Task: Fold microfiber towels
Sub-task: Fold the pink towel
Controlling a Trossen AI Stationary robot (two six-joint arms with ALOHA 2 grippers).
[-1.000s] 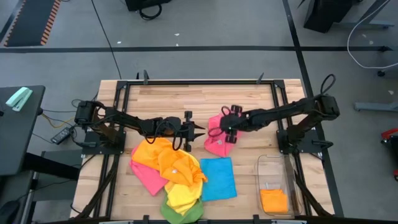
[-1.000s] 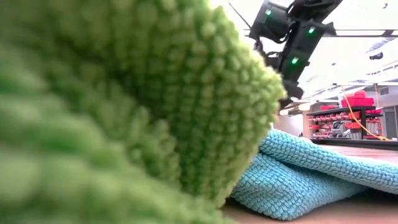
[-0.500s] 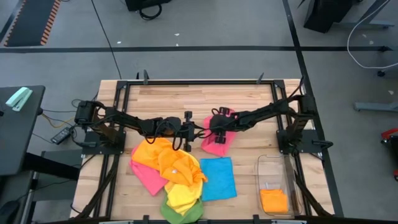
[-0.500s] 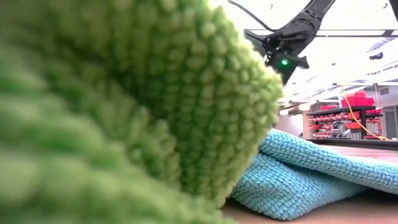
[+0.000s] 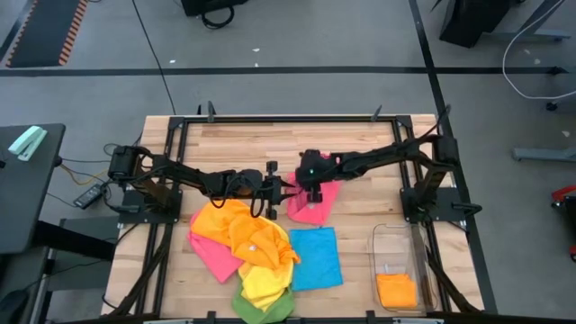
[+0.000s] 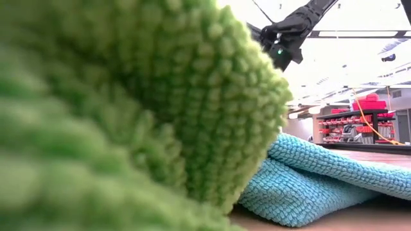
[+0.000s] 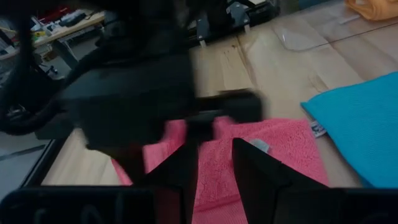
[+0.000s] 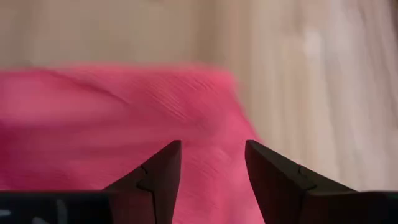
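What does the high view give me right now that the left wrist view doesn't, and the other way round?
Only the high view shows the heaped orange, yellow and green towels, the clear bin holding a folded orange towel, and both arms reaching to mid-table.

Only the left wrist view shows close up the white tag on the pink towel between the left gripper fingers.

Both show the pink towel, blue towel and right gripper.

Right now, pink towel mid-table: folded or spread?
Partly folded, not spread: the pink towel lies as a bunched shape, about as large as the flat blue towel. The right gripper hovers open over it.
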